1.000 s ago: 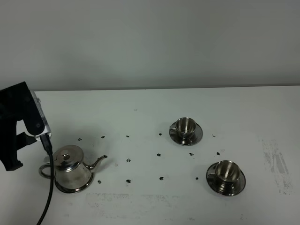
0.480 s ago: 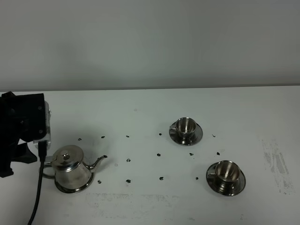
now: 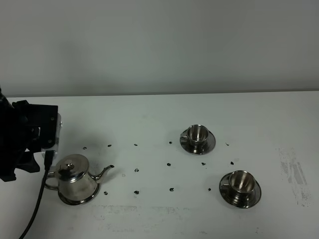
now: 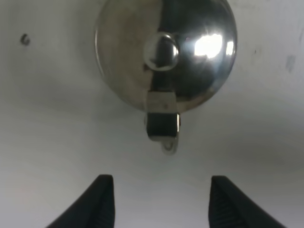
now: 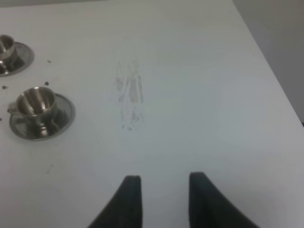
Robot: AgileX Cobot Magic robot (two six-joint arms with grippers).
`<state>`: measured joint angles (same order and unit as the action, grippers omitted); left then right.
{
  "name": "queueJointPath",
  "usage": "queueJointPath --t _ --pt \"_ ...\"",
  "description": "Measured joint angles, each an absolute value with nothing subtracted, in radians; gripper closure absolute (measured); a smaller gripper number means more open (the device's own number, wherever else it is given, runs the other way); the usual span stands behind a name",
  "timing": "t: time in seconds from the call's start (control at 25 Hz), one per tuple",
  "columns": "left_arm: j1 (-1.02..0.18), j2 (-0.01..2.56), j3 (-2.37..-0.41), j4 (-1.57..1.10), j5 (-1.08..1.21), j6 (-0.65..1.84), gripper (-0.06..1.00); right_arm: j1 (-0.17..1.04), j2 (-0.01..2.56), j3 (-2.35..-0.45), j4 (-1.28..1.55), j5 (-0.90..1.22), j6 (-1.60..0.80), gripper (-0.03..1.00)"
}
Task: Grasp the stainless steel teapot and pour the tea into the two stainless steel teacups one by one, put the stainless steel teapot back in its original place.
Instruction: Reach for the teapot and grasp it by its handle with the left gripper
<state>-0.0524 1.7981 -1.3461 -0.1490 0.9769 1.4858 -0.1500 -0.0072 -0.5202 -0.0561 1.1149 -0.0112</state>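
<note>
The stainless steel teapot [image 3: 76, 180] stands at the table's front left, spout pointing right. In the left wrist view the teapot [image 4: 166, 50] is seen from above with its loop handle [image 4: 162, 129] facing my left gripper [image 4: 159, 202]. That gripper is open and empty, a short way from the handle. Two stainless steel teacups sit on saucers, one at centre right [image 3: 198, 135] and one nearer the front right [image 3: 240, 184]. Both teacups show in the right wrist view [image 5: 39, 109] [image 5: 5, 45]. My right gripper [image 5: 161, 197] is open over bare table, away from the cups.
The left arm [image 3: 27, 139] and its black cable [image 3: 37, 209] hang at the table's left edge beside the teapot. Small dark specks [image 3: 136, 170] dot the white table between teapot and cups. A scuffed patch [image 3: 294, 174] marks the table at the right.
The left arm has moved right and lower, closer to the teapot's handle side. The teapot, cups and right gripper have not moved.
</note>
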Motion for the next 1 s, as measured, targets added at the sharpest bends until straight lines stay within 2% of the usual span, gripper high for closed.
queueJointPath --t 0.56,1.0 --pt "-0.081 1.840 -1.313 -0.146 0.880 1.497 0.48 -0.150 -0.007 -0.520 -0.056 1.115 -0.011 0.73" --pt "-0.102 1.859 -1.309 -0.119 0.901 1.452 0.48 -0.150 -0.007 -0.520 -0.056 1.115 -0.011 0.74"
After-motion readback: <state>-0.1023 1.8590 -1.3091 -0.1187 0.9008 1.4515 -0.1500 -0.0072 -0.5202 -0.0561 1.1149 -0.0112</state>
